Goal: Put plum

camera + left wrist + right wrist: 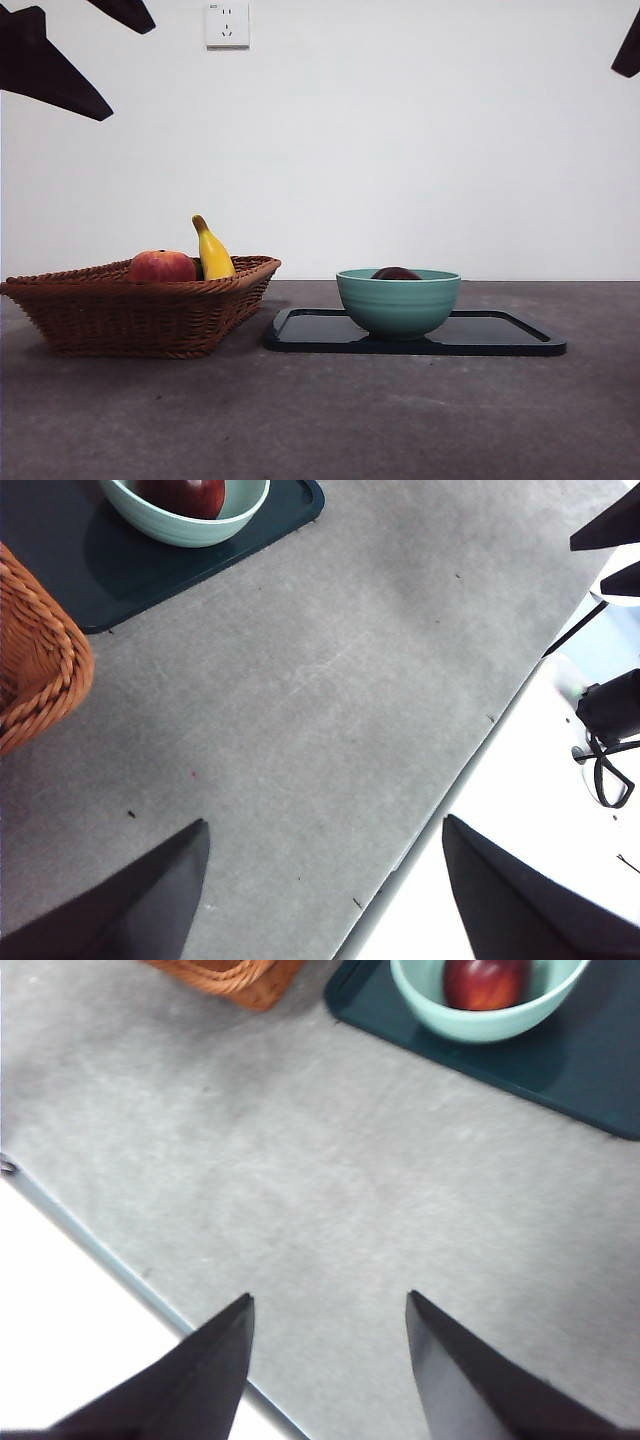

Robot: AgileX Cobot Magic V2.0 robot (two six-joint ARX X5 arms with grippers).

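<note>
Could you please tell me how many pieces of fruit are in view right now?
3: the plum sits in the green bowl on the tray; the peach and the banana sit in the wicker basket. More may be hidden behind its rim.

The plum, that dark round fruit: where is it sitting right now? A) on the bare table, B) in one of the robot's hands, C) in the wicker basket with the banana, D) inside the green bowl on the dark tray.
D: the plum lies inside the green bowl, which stands on the dark tray; both hands are open and empty.
</note>
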